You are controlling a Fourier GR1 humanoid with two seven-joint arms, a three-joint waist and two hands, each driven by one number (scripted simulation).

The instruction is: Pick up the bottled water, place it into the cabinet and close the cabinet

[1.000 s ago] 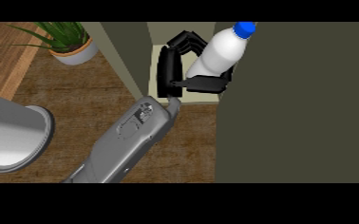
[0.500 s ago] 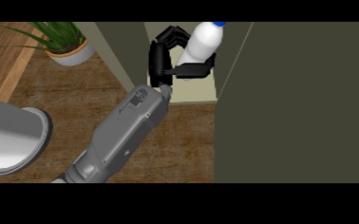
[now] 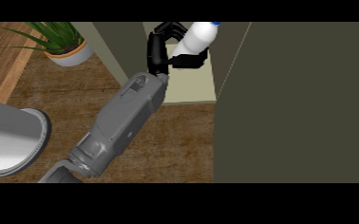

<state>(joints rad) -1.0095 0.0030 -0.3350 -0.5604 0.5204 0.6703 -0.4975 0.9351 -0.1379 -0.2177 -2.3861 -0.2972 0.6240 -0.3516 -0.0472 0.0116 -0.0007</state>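
Note:
The bottled water (image 3: 196,40), white with a blue cap, is tilted with its cap toward the far side. It is held above the pale shelf floor of the open cabinet (image 3: 191,86). My left hand (image 3: 155,52) is shut on it from the left, fingers curled over the far side and thumb under the near side. The cap is cut off at the view's top edge. The grey forearm (image 3: 123,118) runs in from the lower left. My right hand does not show.
The dark open cabinet door (image 3: 288,104) fills the right side, close to the bottle. A potted plant (image 3: 67,50) stands at the far left on the brown counter (image 3: 175,142). A grey round dish (image 3: 17,142) lies at the left edge.
My left hand has carried the bottle left and farther in, from in front of the door to over the cabinet's shelf. The forearm followed it.

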